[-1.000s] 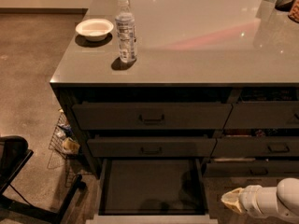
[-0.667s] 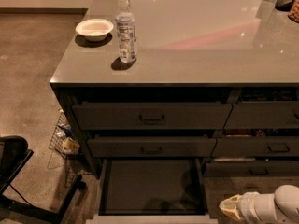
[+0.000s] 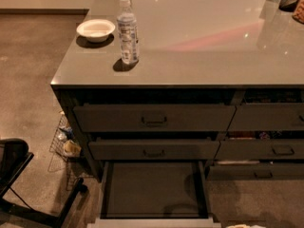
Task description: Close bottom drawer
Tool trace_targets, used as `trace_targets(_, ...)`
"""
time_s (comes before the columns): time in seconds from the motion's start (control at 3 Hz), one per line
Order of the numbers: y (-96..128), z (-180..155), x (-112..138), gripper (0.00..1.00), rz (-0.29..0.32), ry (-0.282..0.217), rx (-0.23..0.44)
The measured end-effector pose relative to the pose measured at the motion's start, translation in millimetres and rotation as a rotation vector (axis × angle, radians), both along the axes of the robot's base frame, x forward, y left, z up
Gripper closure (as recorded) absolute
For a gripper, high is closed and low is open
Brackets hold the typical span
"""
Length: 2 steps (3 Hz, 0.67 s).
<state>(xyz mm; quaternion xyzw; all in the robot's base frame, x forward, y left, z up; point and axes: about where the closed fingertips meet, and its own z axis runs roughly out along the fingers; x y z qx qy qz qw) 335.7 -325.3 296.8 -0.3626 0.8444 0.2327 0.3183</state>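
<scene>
The bottom drawer [image 3: 152, 190] of the left stack is pulled far out toward me. Its dark box interior looks empty, and only the top edge of its front [image 3: 154, 221] shows at the bottom of the view; its handle is hidden. The two wide drawers above it, top [image 3: 154, 118] and middle [image 3: 154, 149], stand only slightly out. Of my gripper [image 3: 243, 226] only a pale sliver shows at the bottom edge, to the right of the open drawer's front corner and apart from it.
A white bowl [image 3: 96, 30] and a water bottle [image 3: 127, 31] stand on the grey counter [image 3: 199, 42]. The right-hand drawers [image 3: 266, 150] are partly open. A wire basket [image 3: 64, 144] and a black chair base [image 3: 19, 175] sit on the floor at left.
My gripper has dropped down and almost out of the bottom right of the view. The drawer has not moved.
</scene>
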Motion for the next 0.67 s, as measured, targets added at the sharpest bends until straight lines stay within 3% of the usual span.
trace_targets(0.33,3.0,-56.7,-0.9,1.0,0.023,-0.03,0.087)
trace_targets(0.67,34.6,-129.7,-0.3,1.0,0.074,0.011,0.212)
